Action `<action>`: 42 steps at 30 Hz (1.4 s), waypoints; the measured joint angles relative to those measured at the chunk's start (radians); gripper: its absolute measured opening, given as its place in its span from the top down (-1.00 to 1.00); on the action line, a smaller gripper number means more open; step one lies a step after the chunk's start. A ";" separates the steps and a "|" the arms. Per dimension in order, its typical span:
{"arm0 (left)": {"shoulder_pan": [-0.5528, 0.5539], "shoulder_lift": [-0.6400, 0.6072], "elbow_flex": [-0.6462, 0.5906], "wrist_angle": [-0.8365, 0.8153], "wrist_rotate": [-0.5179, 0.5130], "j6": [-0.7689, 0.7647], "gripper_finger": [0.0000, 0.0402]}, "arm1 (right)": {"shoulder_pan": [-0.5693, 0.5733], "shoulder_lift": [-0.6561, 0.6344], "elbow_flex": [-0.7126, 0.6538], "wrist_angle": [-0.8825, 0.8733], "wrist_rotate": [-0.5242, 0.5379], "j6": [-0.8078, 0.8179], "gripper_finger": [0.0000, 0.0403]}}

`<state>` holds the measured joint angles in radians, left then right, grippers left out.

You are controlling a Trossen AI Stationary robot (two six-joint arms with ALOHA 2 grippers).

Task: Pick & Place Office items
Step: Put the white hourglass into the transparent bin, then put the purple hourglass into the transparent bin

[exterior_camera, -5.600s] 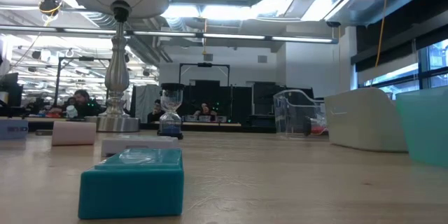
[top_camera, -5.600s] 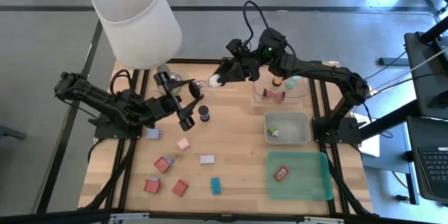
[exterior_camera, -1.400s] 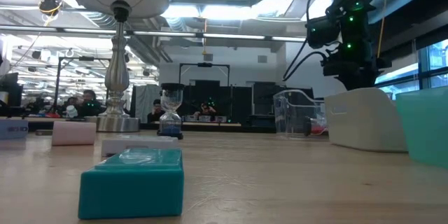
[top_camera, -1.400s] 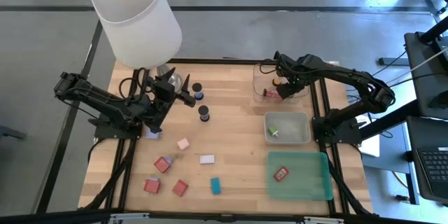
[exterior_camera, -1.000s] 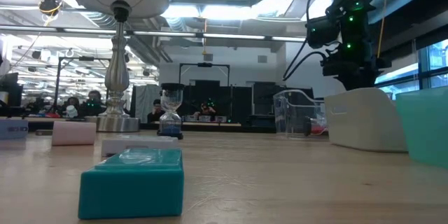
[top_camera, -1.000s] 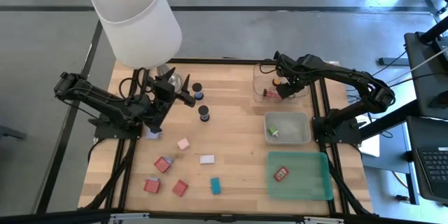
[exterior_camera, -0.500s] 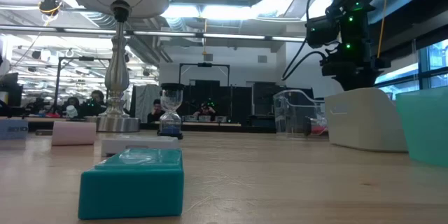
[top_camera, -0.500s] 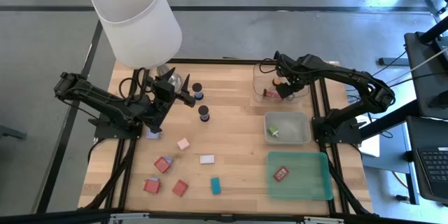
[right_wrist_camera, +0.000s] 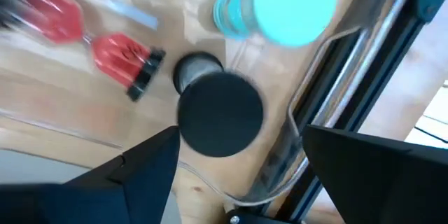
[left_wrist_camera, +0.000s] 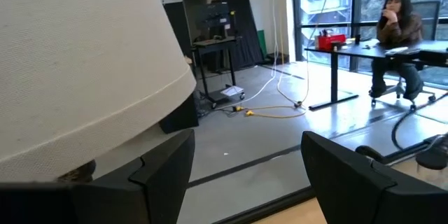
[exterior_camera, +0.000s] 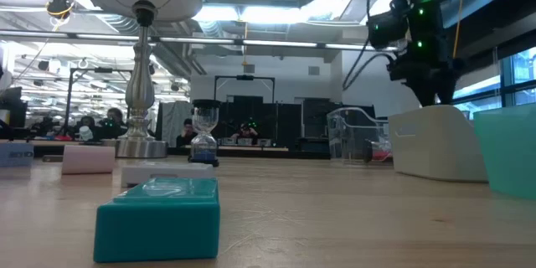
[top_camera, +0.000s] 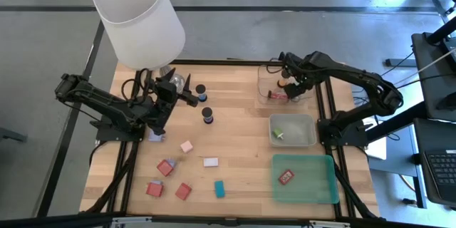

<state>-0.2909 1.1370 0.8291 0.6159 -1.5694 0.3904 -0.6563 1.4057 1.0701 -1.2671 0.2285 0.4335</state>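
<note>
position check: right gripper (top_camera: 291, 84) hangs over the clear tray (top_camera: 308, 96) at the table's far right, fingers spread and empty; seen from its wrist, a black cylinder (right_wrist_camera: 219, 112) stands upright on the tray floor between the fingers, beside a mint cylinder (right_wrist_camera: 290, 7). left gripper (top_camera: 171, 94) waits by the lamp (top_camera: 139, 18), fingers parted, holding nothing. remaining office items lie nearer the left arm: two upright black cylinders (top_camera: 201, 92) just right of that gripper, pink block (top_camera: 187, 146) and red blocks (top_camera: 166, 167) further towards the near edge.
</note>
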 joint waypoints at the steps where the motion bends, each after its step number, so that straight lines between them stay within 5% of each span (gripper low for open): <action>1: 0.000 0.000 0.000 0.000 -0.001 0.000 -0.29 | 0.002 -0.008 0.017 -0.004 0.001 -0.002 -0.50; 12: -0.010 0.000 0.000 0.001 -0.001 -0.010 -0.29 | 0.065 -0.090 0.241 -0.006 0.042 -0.006 -0.49; 21: -0.059 0.000 0.000 0.000 0.045 -0.116 -0.29 | 0.202 -0.093 0.304 0.192 0.013 -0.078 -0.49; 26: -0.069 0.000 0.000 -0.157 0.230 -0.278 -0.29 | 0.242 -0.093 0.304 0.277 -0.016 -0.101 -0.49; 34: 0.035 0.001 0.000 -0.616 0.620 -0.893 -0.29 | 0.265 -0.093 0.304 0.291 -0.019 -0.090 -0.49; 42: 0.124 0.034 0.000 -0.900 0.912 -0.946 -0.29 | 0.293 -0.092 0.304 0.292 -0.020 -0.078 -0.49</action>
<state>-0.1669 1.1705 0.8288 -0.2839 -0.6571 -0.5553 -0.3633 1.3132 1.3743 -0.9756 0.2089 0.3557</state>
